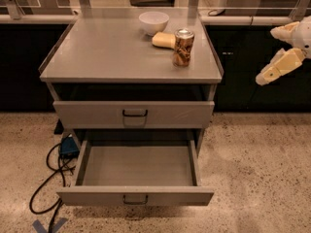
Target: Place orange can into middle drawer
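Observation:
The orange can [183, 47] stands upright on the grey cabinet top [112, 52], near its right front, beside a yellow sponge [163, 40] and a white bowl [153, 22]. The middle drawer [138, 171] is pulled fully open and holds nothing; its low front panel has a small dark handle. My gripper [267, 56] hangs in the air at the right edge of the view, right of the cabinet at about the can's height. Its cream fingers [278, 67] are spread apart and hold nothing.
The taller-fronted drawer [134, 113] above is closed. A blue box [68, 146] and black cables [46, 183] lie on the speckled floor left of the cabinet. Dark counters and a glass partition stand behind.

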Tool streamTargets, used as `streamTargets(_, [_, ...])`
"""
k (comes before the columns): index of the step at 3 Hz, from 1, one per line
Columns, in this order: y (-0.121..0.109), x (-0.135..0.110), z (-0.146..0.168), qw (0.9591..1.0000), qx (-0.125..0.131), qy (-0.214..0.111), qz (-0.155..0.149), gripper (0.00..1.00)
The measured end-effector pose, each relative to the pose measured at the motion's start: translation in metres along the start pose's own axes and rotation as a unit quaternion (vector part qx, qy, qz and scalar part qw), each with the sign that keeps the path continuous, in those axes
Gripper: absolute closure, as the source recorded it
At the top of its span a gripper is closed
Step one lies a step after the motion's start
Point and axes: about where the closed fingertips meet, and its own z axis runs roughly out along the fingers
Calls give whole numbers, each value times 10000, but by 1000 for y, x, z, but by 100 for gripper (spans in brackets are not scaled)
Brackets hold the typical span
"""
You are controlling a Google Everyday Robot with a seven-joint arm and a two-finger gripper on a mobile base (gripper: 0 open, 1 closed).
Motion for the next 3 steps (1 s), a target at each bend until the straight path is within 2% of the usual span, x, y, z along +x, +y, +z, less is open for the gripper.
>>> streamTargets(1, [-1, 1, 15, 9976, -278, -596, 237, 0])
streamTargets(2, [-17, -12, 47, 9747, -670, -2012, 714, 0])
streamTargets(3, [-42, -47, 95, 9212, -1017, -3541, 1251, 0])
